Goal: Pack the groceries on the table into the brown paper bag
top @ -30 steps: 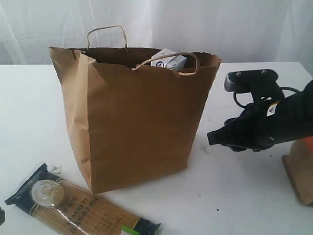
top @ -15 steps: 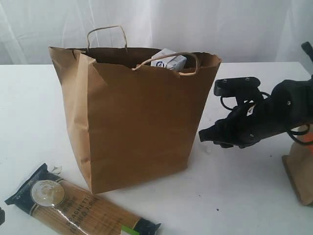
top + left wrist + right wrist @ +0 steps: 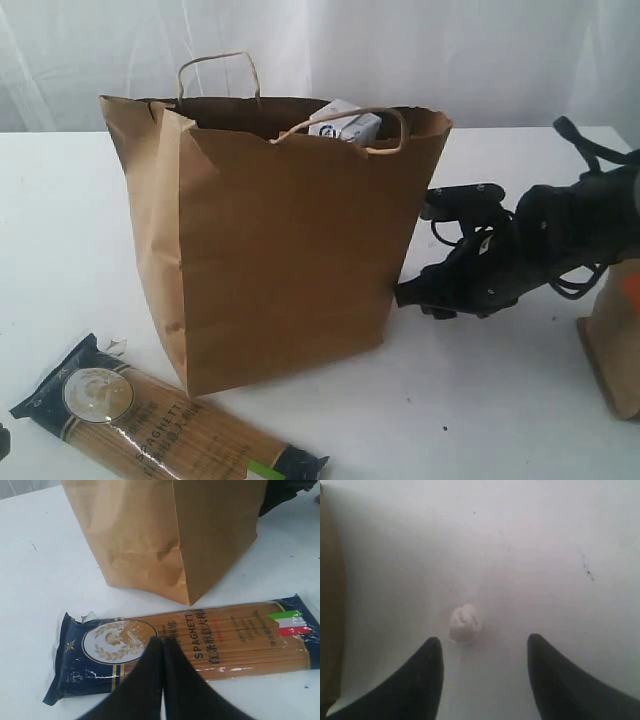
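Right end effector [image 3: 484, 641]: jaws moderately apart, empty, low over the surface [image 3: 480, 400], just beside the brown paper bag [image 3: 280, 240]. Left end effector [image 3: 162, 642]: closed, empty, above the spaghetti pack [image 3: 225, 635], which lies flat toward the surface's near left corner. Small white-blue carton [image 3: 345, 127] sits inside the bag.

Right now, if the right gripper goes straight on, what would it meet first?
Probably the small white lump on the table, just ahead of the open right gripper; the brown paper bag stands beside that line.
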Robot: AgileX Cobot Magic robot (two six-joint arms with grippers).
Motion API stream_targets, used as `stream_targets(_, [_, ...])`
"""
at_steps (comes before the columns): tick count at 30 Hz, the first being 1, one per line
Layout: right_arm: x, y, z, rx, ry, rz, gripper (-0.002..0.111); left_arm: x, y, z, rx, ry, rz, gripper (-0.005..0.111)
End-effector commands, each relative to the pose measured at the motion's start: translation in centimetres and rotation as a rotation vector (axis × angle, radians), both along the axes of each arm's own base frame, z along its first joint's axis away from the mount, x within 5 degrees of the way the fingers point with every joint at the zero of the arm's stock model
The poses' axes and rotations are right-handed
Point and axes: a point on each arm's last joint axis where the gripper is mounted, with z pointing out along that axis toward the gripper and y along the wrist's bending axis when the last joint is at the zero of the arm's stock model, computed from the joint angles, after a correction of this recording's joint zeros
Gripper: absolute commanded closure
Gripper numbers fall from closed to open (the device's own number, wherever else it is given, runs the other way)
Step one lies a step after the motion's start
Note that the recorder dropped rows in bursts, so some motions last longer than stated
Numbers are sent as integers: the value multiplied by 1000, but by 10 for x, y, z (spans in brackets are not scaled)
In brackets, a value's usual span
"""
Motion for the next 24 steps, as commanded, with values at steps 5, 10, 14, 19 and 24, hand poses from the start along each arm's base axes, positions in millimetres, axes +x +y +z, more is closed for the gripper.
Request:
stream_targets(5, [3,15,-5,7,-52,38,59,-1,0,-1,-11,2,-1,107])
stream_targets(10, [6,16,-6,13,-81,34,63,-1,0,-1,-11,2,-1,107])
stream_targets(14, [7,16,-10,9,-77,33,75,-1,0,-1,-11,2,-1,107])
stream_targets(19, [5,16,-15,1,-47,36,90,-1,0,-1,-11,2,-1,107])
stream_targets(24, [2,15,-13,-2,-35,40,108,-1,0,-1,-11,2,-1,107])
